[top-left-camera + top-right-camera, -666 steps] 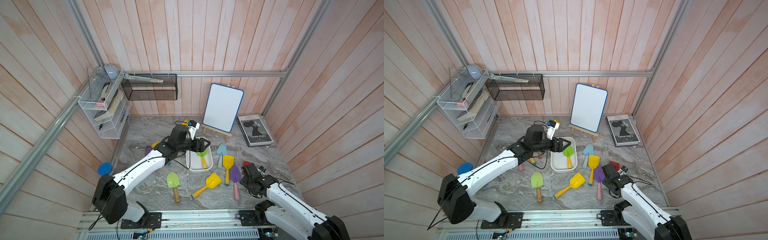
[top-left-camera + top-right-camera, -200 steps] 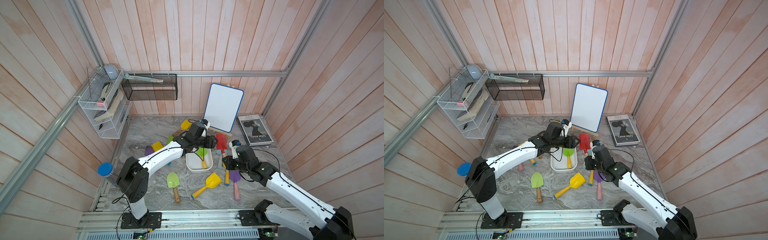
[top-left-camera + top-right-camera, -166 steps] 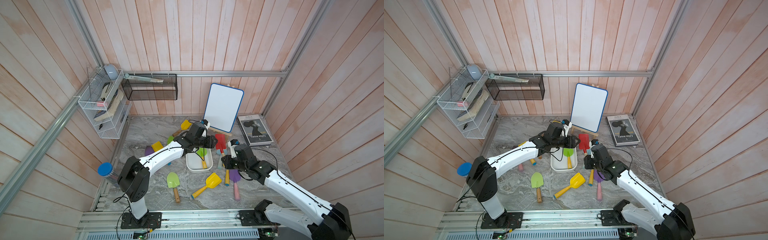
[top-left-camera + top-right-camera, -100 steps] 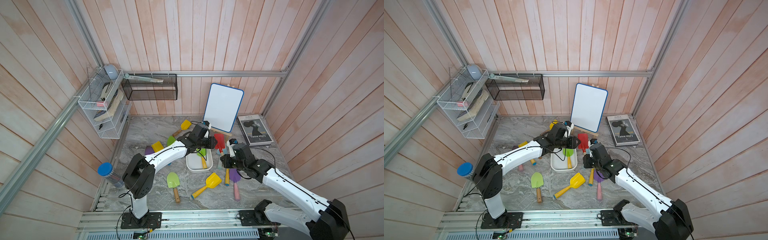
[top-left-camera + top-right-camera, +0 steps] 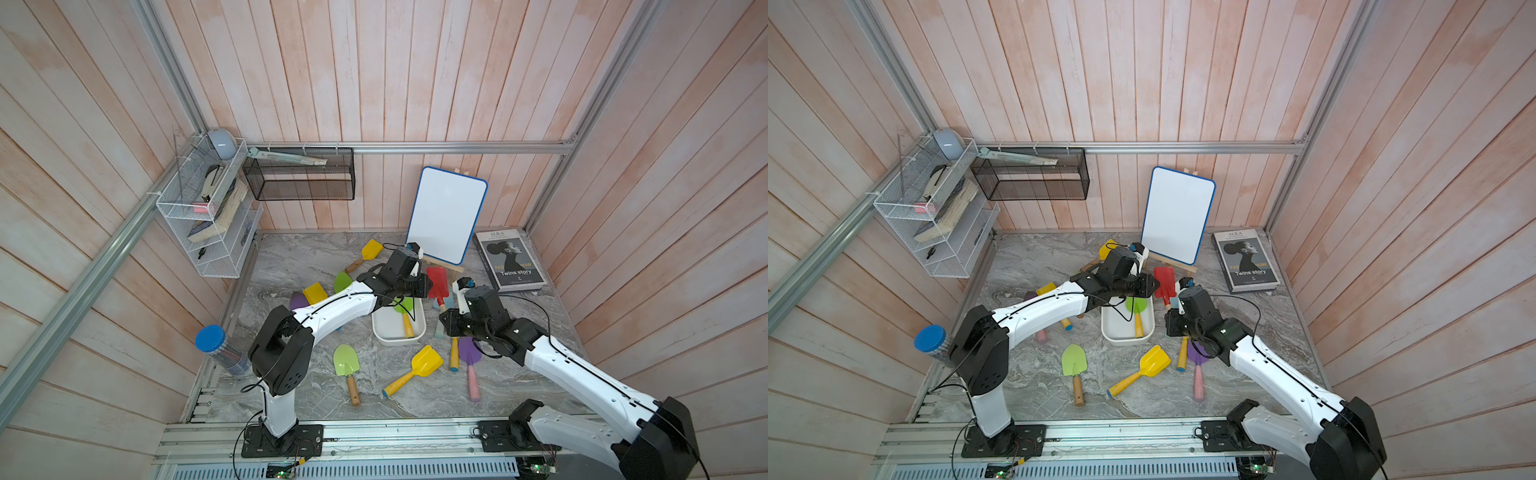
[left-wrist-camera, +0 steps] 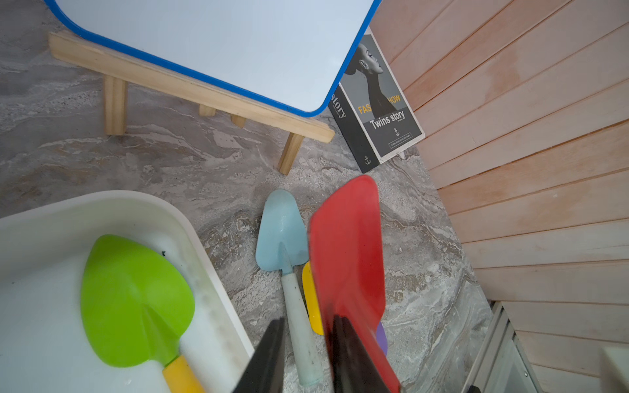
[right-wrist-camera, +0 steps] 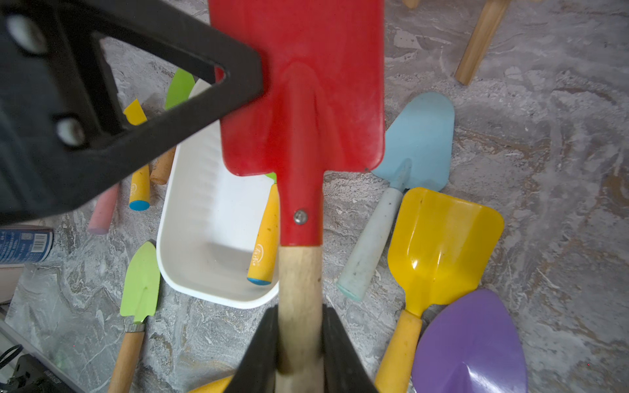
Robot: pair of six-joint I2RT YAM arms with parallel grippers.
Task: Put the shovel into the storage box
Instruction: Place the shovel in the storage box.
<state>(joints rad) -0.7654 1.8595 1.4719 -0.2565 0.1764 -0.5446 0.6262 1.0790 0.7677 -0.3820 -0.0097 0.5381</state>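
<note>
We see the red shovel [image 7: 299, 102], a flat rectangular red blade on a plain wooden handle, lifted off the counter with its blade pointing far. The right tool [image 7: 299, 320] clamps its handle. It hangs just right of the storage box [image 5: 397, 341], a white rounded tub standing open side up mid-counter. A green shovel [image 5: 404, 305] with a yellow handle lies inside.

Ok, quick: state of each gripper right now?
Left gripper: partly open at the red shovel's blade; grip cannot be told.
Right gripper: shut on the red shovel's handle.
</note>
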